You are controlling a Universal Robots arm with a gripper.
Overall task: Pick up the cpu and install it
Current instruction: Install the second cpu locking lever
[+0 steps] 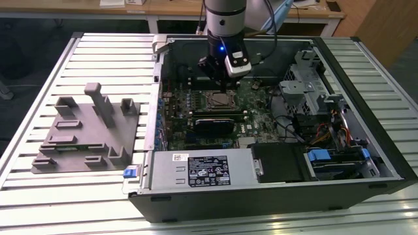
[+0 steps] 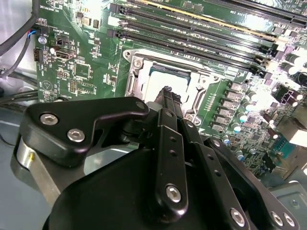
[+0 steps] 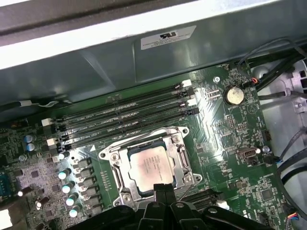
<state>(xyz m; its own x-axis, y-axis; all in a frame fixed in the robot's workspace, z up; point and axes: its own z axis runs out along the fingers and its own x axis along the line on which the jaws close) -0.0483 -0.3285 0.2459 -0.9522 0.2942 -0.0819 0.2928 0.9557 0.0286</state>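
While seated in its socket (image 3: 149, 167), cpu (image 3: 151, 166) lies just beside gripper (image 3: 164, 190)

one cpu (image 3: 151, 166), one socket (image 3: 118, 173), one claw (image 3: 163, 189)

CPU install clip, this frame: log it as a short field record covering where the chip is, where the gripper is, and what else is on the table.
cpu: pale silvery chip lying inside the socket frame
socket: metal frame on the green motherboard, beside the memory slots
gripper: above the socket's edge, close to the cpu; whether it touches cannot be told
computer case: open, lying on the slatted table
grey fixture: on the table, at the exterior view's left of the case
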